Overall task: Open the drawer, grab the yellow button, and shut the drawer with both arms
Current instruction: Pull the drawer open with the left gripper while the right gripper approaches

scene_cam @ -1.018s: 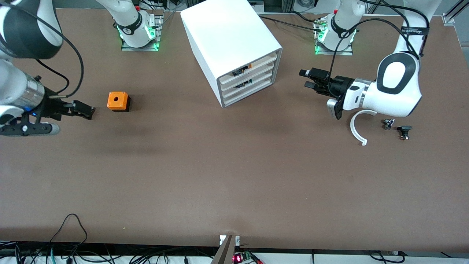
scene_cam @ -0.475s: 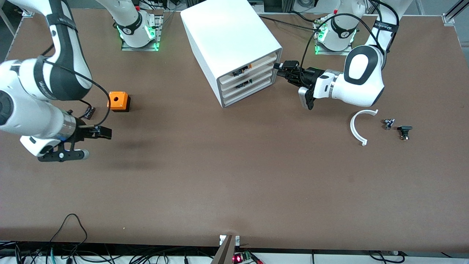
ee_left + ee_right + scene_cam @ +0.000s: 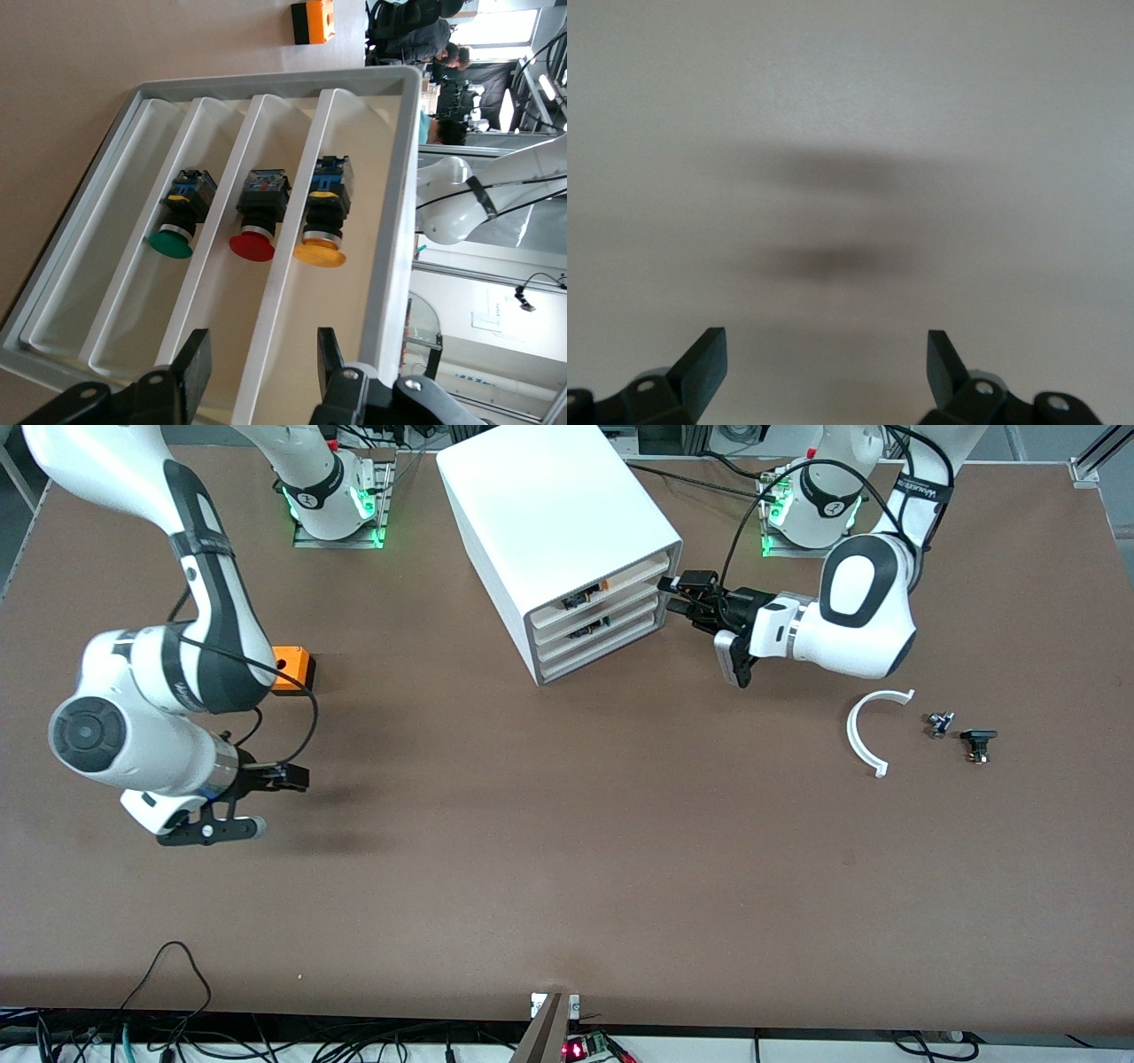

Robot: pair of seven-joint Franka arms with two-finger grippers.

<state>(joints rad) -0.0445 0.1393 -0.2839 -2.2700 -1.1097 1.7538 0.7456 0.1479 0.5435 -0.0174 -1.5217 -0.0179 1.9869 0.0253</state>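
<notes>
**Desk:** Where is the button?

**Photographer:** The yellow-capped button [image 3: 321, 230] sits upright in the top drawer [image 3: 638, 569] of the white cabinet [image 3: 549, 505]. It is deep in the tray, straight ahead of the left pincer [image 3: 675, 593]. The drawer is pushed in, level with the three drawers beneath it.

**Desk:** And the pincer itself?

**Photographer:** The left pincer is at the cabinet's front, level with that top drawer. Its fingers [image 3: 193, 367] stand apart on either side of the white edge that divides the yellow button's tray from the one below. There is a gap on each side and it grips nothing.

**Desk:** What lies in the trays below?

**Photographer:** A red button [image 3: 257, 226] is in the tray next to the pincer's edge, and a green button [image 3: 180, 226] is one tray farther down.

**Desk:** And the other arm?

**Photographer:** The right pincer [image 3: 292, 778] hangs wide open and empty over bare brown table [image 3: 567, 850] at the right arm's end, well apart from the cabinet. An orange cube [image 3: 292, 666] is on the table near it, half hidden by the arm.

**Desk:** Anything else?

**Photographer:** On the table toward the left arm's end from the left pincer lie a white curved strip [image 3: 864, 735] and two small black parts [image 3: 977, 744].
</notes>
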